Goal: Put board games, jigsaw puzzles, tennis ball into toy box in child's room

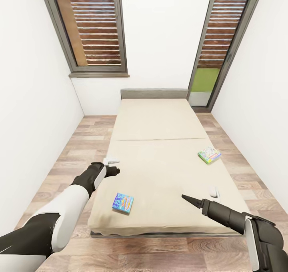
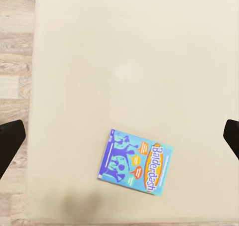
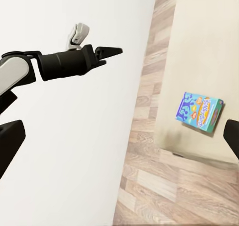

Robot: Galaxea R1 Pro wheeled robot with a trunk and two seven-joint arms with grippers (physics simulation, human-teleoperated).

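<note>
Two board games lie on the beige bed (image 1: 160,120). The blue Balderdash box (image 1: 122,203) (image 2: 135,161) (image 3: 200,111) rests flat near the bed's near left corner. A green and white box (image 1: 209,155) sits close to the right edge, farther up. My left gripper (image 1: 117,165) (image 2: 119,136) hovers open over the bed's left edge, above and a little beyond the blue box. My right gripper (image 1: 199,194) (image 3: 119,141) is open above the bed's near right part, empty. The toy box, table, puzzles and tennis ball are out of view.
White walls close in on both sides, leaving narrow strips of wood floor (image 1: 86,144) along the bed. A louvred window (image 1: 96,28) and a glazed door (image 1: 212,64) stand at the far end. The left arm (image 3: 59,64) crosses the right wrist view.
</note>
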